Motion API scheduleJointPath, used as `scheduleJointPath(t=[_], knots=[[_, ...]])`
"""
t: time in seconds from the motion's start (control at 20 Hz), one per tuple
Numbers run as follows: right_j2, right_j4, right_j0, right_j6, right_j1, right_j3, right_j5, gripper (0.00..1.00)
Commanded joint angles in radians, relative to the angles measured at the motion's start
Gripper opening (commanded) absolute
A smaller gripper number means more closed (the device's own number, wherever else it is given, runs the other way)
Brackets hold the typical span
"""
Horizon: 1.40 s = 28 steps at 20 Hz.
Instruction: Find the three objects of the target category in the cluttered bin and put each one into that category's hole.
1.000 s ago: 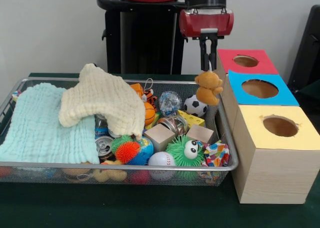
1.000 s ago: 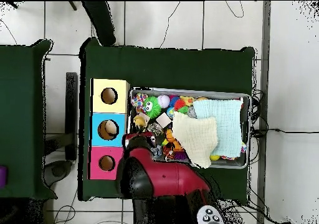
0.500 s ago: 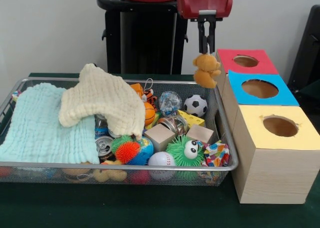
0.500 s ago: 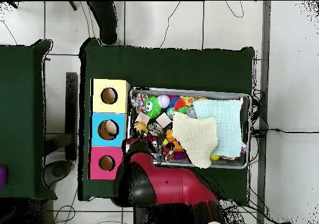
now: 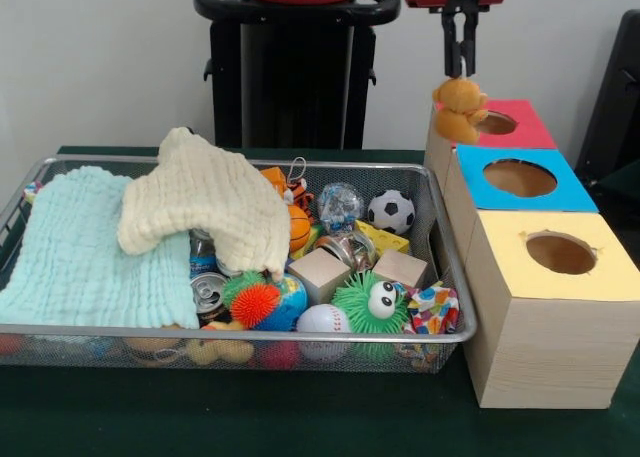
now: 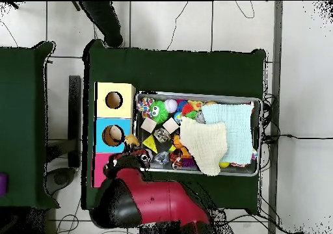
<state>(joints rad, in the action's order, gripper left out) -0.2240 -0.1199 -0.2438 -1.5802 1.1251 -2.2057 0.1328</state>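
My gripper is shut on an orange and tan plush animal and holds it in the air at the left edge of the red-topped box, just left of its round hole. The silver wire mesh bin lies to the left, full of clutter. Another orange plush toy with a loop sticks out beside the cream cloth. In the overhead view my red arm covers the red box, and the bin shows to its right.
A blue-topped box and a yellow-topped box stand in a row in front of the red one. The bin holds a light blue cloth, a green googly-eyed ball, a soccer ball, wooden blocks and cans.
My gripper has risen and moved right with the plush animal, from above the bin's right end to the edge of the red-topped box.
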Motion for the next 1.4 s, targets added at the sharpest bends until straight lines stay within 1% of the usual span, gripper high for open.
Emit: scheduleJointPath(t=[0.05, 0.2, 0.35, 0.6, 0.65, 0.75, 0.9, 1.0, 1.1, 1.25, 1.4], knots=[[0.027, 0.056, 0.052, -0.192, 0.057, -0.049, 0.129, 0.00], [0.051, 0.063, 0.078, -0.213, 0.048, -0.071, 0.115, 0.00], [0.088, 0.066, 0.122, -0.239, 0.040, -0.093, 0.090, 0.00], [0.149, 0.062, 0.176, -0.247, 0.026, -0.109, 0.067, 0.00], [0.188, 0.045, 0.205, -0.245, 0.018, -0.095, 0.074, 0.00], [0.235, 0.030, 0.235, -0.239, 0.005, -0.080, 0.090, 0.00], [0.276, 0.023, 0.261, -0.226, -0.012, -0.075, 0.100, 0.00], [0.280, 0.026, 0.256, -0.215, -0.023, -0.090, 0.095, 0.00], [0.273, 0.031, 0.247, -0.210, -0.042, -0.110, 0.068, 0.00], [0.247, 0.031, 0.224, -0.216, -0.075, -0.145, -0.014, 0.00], [0.230, 0.034, 0.219, -0.229, -0.111, -0.159, -0.078, 0.00]])
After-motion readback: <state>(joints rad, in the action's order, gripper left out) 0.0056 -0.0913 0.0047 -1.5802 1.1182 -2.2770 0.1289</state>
